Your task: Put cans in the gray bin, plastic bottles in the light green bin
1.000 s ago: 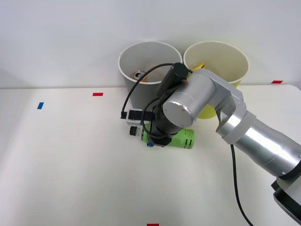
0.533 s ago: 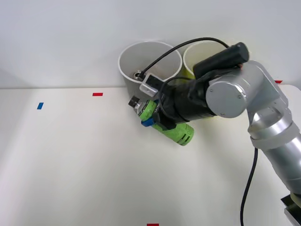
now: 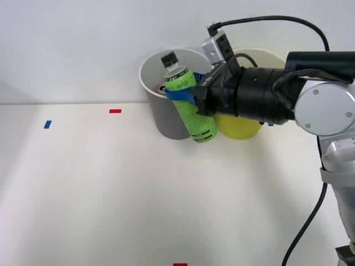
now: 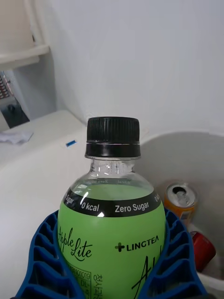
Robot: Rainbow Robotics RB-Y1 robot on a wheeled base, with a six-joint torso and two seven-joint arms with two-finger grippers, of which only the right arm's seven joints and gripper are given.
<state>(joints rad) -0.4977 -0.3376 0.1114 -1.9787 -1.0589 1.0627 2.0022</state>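
Green-labelled bottle clamped between the hand's closed blue fingers, above gray bin.

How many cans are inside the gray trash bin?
2 show. A small orange aluminium can with a silver top stands inside the round gray plastic bin, and a red can lies beside it. The green-labelled plastic bottle held over the bin may hide more.
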